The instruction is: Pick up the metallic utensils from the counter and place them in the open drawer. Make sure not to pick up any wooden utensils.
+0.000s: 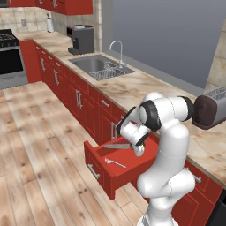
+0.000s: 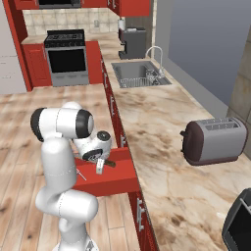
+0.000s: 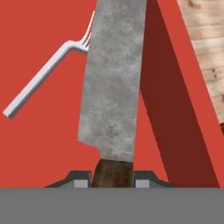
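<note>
My gripper (image 1: 139, 149) (image 2: 100, 165) (image 3: 111, 180) is shut on the dark brown handle of a kitchen knife (image 3: 113, 87). It hangs just above the open drawer (image 1: 102, 173) (image 2: 110, 182), a red box pulled out from the cabinets. The silver blade (image 1: 115, 145) points out over the drawer's inside. A small all-grey metal utensil (image 1: 115, 163) (image 3: 41, 85) lies flat on the drawer floor, its head partly hidden behind the blade in the hand view. The wooden utensils are out of view.
A marbled worktop with a steel sink (image 1: 99, 66) (image 2: 137, 73) runs above the red cabinets. A dark toaster (image 1: 211, 108) (image 2: 213, 139) stands on it near the arm. A stove (image 2: 66, 54) is at the far end, with wooden floor (image 1: 39, 145) beside the drawer.
</note>
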Controlling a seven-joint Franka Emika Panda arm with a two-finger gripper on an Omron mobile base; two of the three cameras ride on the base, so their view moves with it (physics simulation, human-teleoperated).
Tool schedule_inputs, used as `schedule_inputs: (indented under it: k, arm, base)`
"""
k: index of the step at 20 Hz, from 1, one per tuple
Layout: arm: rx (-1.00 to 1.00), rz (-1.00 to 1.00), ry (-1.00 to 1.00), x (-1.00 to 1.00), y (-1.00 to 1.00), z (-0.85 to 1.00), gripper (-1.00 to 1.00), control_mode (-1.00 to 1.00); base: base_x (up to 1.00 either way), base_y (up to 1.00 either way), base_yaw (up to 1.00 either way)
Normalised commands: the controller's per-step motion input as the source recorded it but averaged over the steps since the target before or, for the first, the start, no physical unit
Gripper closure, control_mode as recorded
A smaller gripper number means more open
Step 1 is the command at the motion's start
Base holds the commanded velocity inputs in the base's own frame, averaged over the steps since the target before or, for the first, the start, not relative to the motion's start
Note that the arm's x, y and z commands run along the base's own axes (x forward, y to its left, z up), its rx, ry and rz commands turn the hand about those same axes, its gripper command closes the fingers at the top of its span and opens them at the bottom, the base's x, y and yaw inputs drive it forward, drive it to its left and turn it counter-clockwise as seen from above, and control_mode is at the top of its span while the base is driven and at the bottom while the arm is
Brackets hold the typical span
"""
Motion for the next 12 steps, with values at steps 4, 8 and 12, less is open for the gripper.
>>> schedule_inputs:
  k: [4, 8, 12]
  arm:
    - [0.00, 0.23, 0.00, 0.00, 0.00, 0.00, 1.00, -1.00]
    - [-0.01, 0.02, 0.04, 0.04, 0.00, 0.00, 1.00, -1.00]
    - [-0.08, 0.00, 0.14, 0.12, 0.00, 0.00, 1.00, -1.00]
  base:
    - [0.00, 0.00, 0.00]
    - [0.00, 0.00, 0.00]
    - [0.00, 0.00, 0.00]
